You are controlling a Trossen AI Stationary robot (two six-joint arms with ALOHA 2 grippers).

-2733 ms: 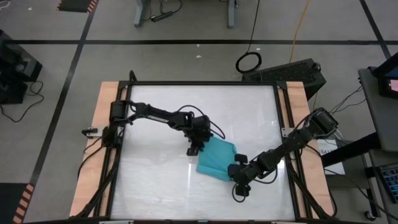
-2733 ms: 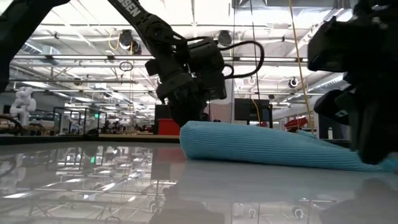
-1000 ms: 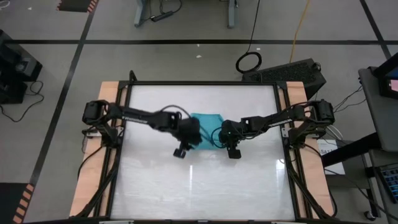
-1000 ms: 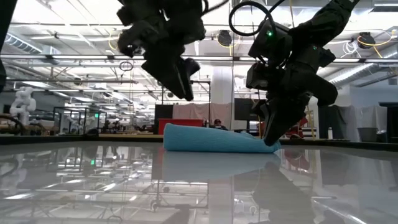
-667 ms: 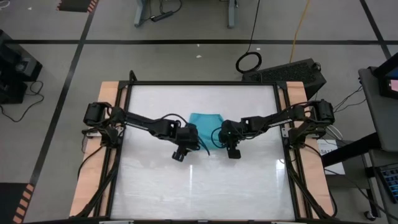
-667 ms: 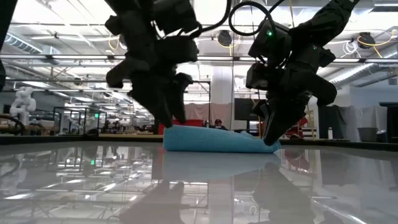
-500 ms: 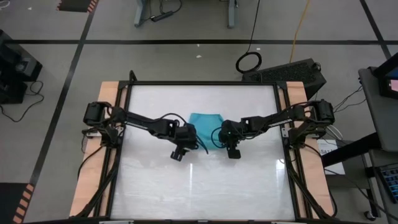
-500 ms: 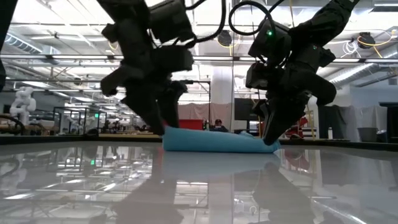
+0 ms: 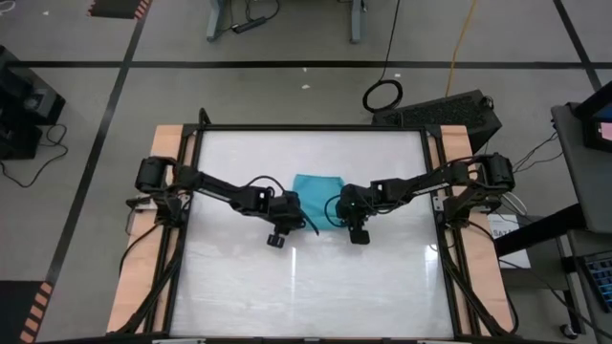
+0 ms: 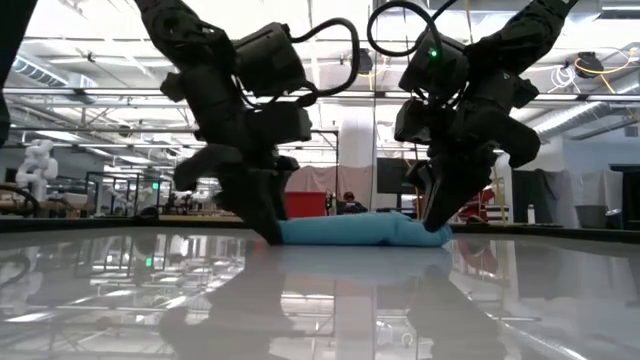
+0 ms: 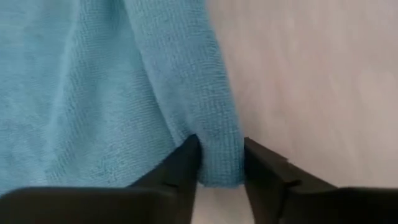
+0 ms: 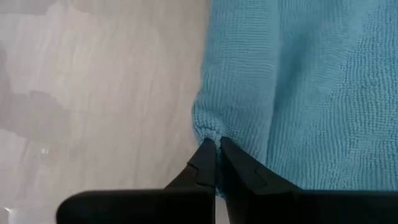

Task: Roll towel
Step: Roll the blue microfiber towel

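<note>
The turquoise towel lies bunched on the white table, a little beyond its middle. In the low view it is a low, flat hump on the tabletop. My left gripper is down at the towel's left near corner and closing on it. My right gripper is down at the towel's right near corner and shut on it. Both wrist views show the cloth reaching away past the fingers, in the left and in the right. My left gripper is closing on a folded-over edge of the towel at its left near corner between the two fingers. The fingers come from above, slanting down. The cloth lies slack on the table. My right gripper pinches a puckered bit of the towel's edge at its right near corner between its nearly closed fingers. The fingers come from above, slanting down. The cloth there rests on the table.
Bare white tabletop lies on the near side of the towel and to both sides. Wooden rails and a black frame run along the table's left and right edges. A cable loops by the left wrist.
My left gripper has come down to the table at the towel's left near corner and is closing on its edge. The towel's left end, a higher hump before, now lies lower and flatter. My right gripper has moved over the table and is now on the right corner.
</note>
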